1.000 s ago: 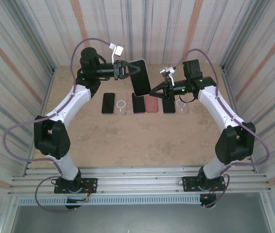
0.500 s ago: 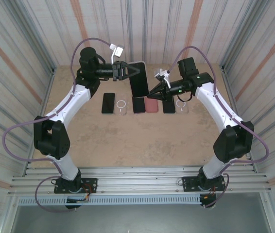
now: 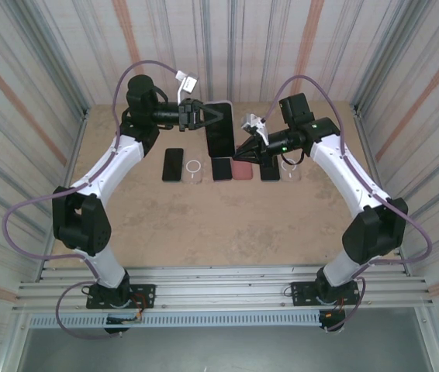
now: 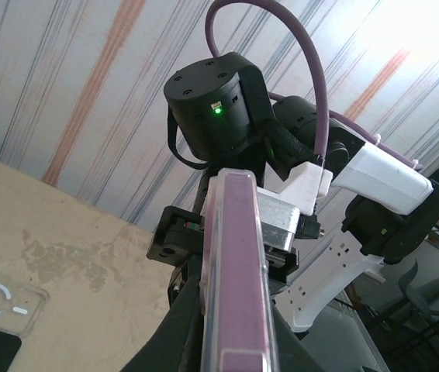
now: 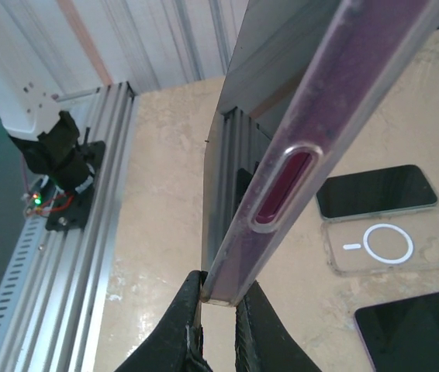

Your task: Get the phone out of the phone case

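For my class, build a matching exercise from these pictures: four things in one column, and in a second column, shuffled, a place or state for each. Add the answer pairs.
Column one
1. cased phone
2. left pincer
3. right pincer
4. pink item

Column two
A. lying flat in the row on the table
B. shut on the phone's lower right corner, as the top camera sees it
C. held in the air, off the table
D. shut on the phone's upper left edge, as the top camera sees it

Pairs: 1-C, 2-D, 3-B, 4-A

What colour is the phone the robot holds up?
The phone edge is purplish pink, clearest in left wrist view.
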